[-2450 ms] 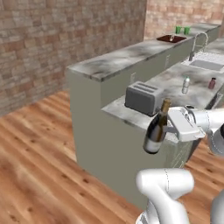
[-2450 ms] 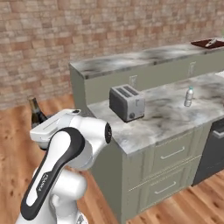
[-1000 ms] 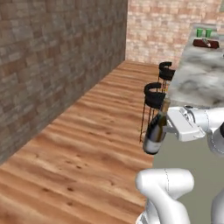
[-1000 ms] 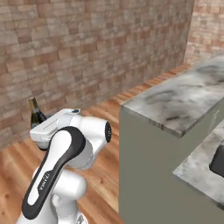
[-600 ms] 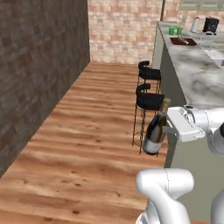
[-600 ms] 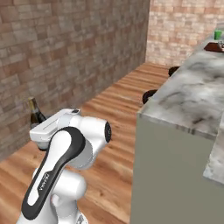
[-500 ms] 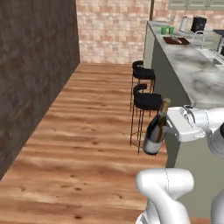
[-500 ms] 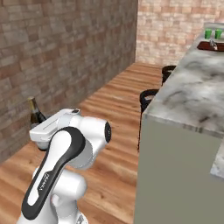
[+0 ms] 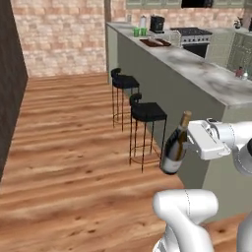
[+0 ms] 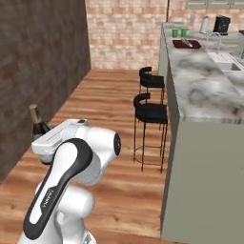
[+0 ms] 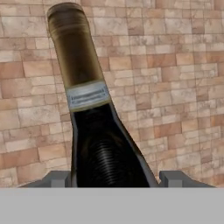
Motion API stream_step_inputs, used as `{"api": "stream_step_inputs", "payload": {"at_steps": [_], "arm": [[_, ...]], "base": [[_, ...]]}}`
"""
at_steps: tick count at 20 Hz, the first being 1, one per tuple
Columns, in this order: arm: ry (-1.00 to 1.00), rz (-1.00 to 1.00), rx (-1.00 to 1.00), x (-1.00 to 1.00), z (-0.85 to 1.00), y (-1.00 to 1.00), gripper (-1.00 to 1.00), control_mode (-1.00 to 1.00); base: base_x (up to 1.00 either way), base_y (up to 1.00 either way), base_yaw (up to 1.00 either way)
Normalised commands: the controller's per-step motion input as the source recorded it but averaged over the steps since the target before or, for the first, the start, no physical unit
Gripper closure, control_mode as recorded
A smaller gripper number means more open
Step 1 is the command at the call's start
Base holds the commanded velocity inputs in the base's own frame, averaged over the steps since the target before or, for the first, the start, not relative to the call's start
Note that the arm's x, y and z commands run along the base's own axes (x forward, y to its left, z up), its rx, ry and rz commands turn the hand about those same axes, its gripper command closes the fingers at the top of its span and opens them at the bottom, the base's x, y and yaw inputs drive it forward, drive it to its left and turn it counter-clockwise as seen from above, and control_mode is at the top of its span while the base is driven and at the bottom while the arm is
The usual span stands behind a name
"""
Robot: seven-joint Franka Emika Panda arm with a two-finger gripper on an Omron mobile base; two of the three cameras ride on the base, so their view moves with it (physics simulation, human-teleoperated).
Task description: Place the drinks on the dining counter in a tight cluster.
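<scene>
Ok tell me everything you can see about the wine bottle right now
The wine bottle is dark glass, with a brownish foil top and a small pale label on the neck. It is held off the floor in the gripper, which is closed on its shoulder. It leans slightly, neck tilted toward the gripper. It hangs over the wood floor, beside the sage wall of the dining counter and near two black stools, touching neither.

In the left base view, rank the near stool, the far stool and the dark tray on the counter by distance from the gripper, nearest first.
1. Near stool, just ahead-left of the gripper holding the wine bottle.
2. Far stool, farther along the dining counter.
3. Dark tray, at the counter's far end.
</scene>
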Motion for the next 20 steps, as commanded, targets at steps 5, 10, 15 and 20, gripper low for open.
{"api": "stream_step_inputs", "payload": {"at_steps": [5, 10, 15, 20], "arm": [[0.0, 0.0, 0.0, 0.0, 0.0, 0.0, 1.0, 1.0], [0.0, 0.0, 0.0, 0.0, 0.0, 0.0, 1.0, 1.0], [0.0, 0.0, 0.0, 0.0, 0.0, 0.0, 1.0, 1.0], [0.0, 0.0, 0.0, 0.0, 0.0, 0.0, 1.0, 1.0]], "base": [[0.35, 0.81, -0.58], [0.57, 0.85, -0.57], [1.0, 0.81, -0.37], [1.0, 0.92, -0.18]]}}
